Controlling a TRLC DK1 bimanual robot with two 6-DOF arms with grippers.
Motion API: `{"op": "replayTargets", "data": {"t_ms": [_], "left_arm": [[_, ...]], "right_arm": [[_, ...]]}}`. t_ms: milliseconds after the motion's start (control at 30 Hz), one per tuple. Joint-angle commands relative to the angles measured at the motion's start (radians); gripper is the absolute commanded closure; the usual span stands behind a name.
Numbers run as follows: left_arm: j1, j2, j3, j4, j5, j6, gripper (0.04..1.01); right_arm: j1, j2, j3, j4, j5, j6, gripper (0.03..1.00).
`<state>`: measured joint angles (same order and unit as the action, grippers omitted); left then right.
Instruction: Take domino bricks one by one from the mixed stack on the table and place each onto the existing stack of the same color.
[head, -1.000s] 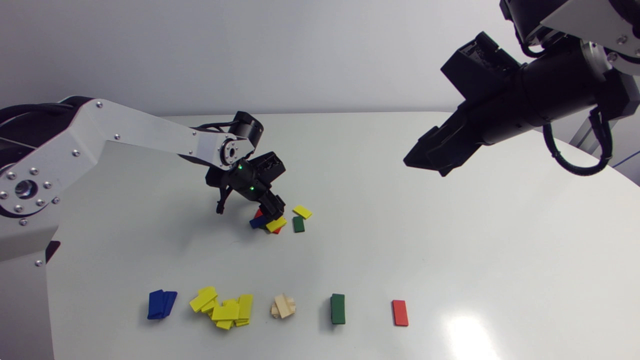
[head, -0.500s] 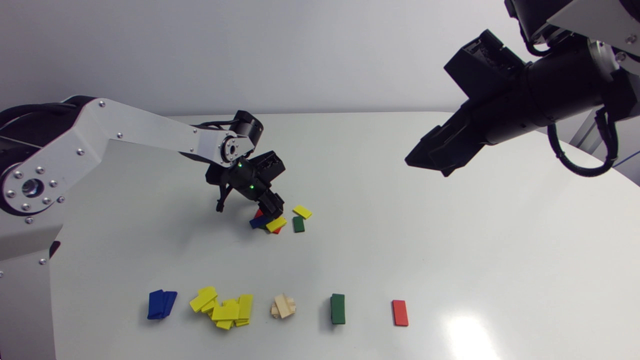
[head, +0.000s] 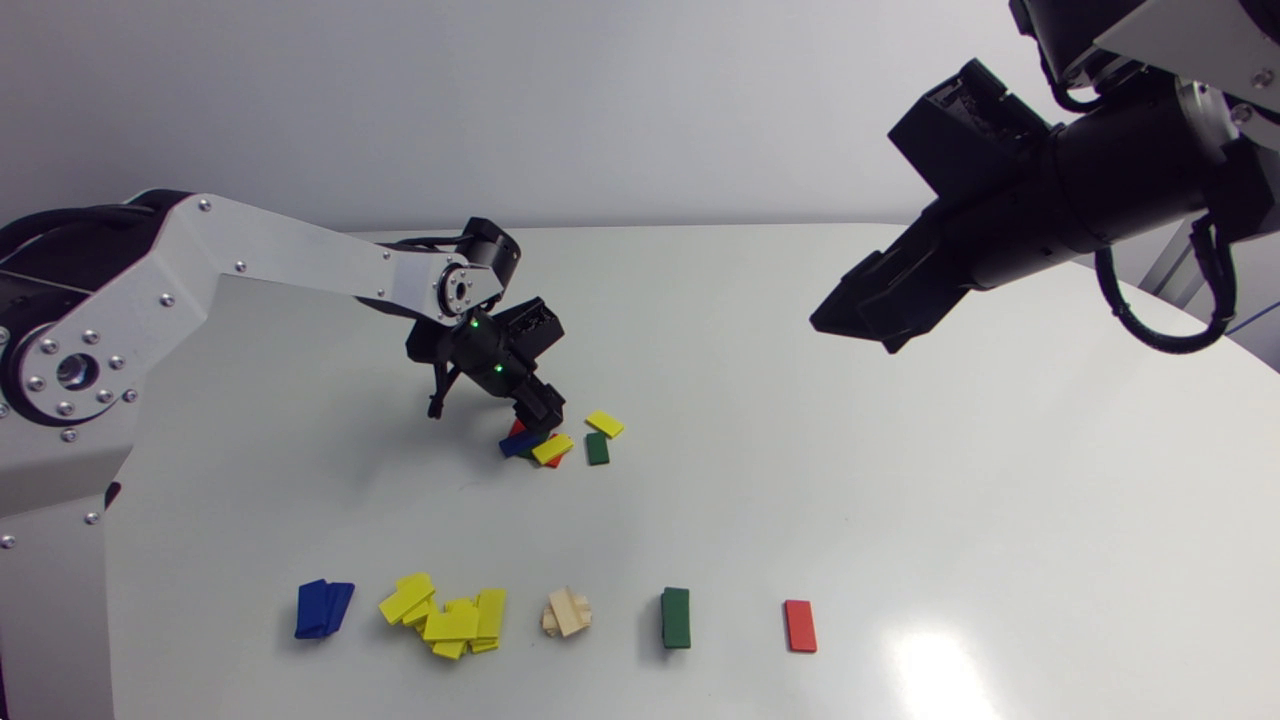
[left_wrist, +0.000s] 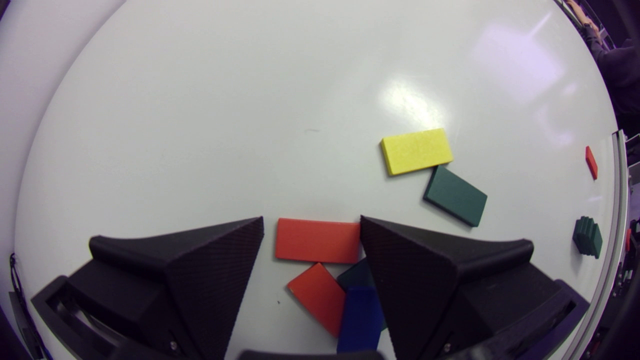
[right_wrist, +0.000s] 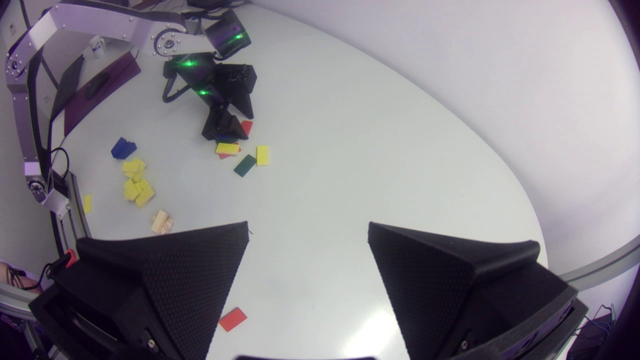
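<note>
- The left tool (left_wrist: 311, 220) hangs low over the mixed stack (head: 537, 445) at mid-bench (head: 900, 520); its fingers stand wide and grip nothing.
- A red brick (left_wrist: 317, 241) lies flat between those fingers; one finger looks to touch its short end, the other stands just clear; the straddle suggests this brick is the pick, to be taken by its ends.
- Nearer the wrist a second red (left_wrist: 320, 295), a blue brick (left_wrist: 360, 320) and a dark green one (left_wrist: 356, 274) overlap; that crowding is probably why the tool comes from above rather than from the side.
- A yellow brick (left_wrist: 416, 151) and a green brick (left_wrist: 456, 195) lie loose just beside the stack, ahead of the tool.
- Five sorted stacks stand in a row toward the bench's front: blue stack (head: 322, 608), yellow stack (head: 447, 618), wood stack (head: 567, 612), green stack (head: 676, 617), red stack (head: 800, 625); the red stack is the goal, well apart from the pick.
- The right tool (right_wrist: 308, 223) is held high, wide and empty; likely parked there to leave the left arm room.
- The next move calls for closing squarely and lifting straight, lest neighbours drag along.
</note>
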<state>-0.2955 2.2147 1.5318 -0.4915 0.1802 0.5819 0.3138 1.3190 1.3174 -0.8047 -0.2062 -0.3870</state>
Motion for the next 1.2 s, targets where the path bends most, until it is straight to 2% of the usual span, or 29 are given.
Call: {"op": "replayTargets", "data": {"t_ms": [0,67,167,367,833,967,1167], "left_arm": [[0.013,0.088,-0.025,-0.048,-0.019,0.003,0.357],[0.013,0.091,-0.022,-0.056,-0.008,0.007,0.431],[0.016,0.094,-0.022,-0.062,0.005,0.015,0.467],[0.022,0.088,-0.013,-0.099,0.021,0.029,0.48],[0.038,0.031,-0.018,-0.136,0.044,0.041,0.552],[0.041,-0.023,-0.022,-0.15,0.048,0.061,0.552],[0.035,-0.144,-0.059,-0.151,0.102,0.093,0.552]], "right_arm": [[-0.007,-0.015,-0.02,-0.002,-0.002,-0.021,0.198],[-0.007,-0.015,-0.021,-0.002,-0.002,-0.023,0.198],[-0.01,-0.015,-0.026,-0.001,-0.002,-0.023,0.198],[-0.012,-0.014,-0.026,0.001,-0.002,-0.021,0.198],[-0.01,-0.017,-0.04,0.001,-0.002,-0.015,0.198],[-0.012,-0.02,-0.046,0.002,-0.002,-0.016,0.198],[-0.015,-0.023,-0.063,0.013,-0.013,-0.013,0.198]]}}
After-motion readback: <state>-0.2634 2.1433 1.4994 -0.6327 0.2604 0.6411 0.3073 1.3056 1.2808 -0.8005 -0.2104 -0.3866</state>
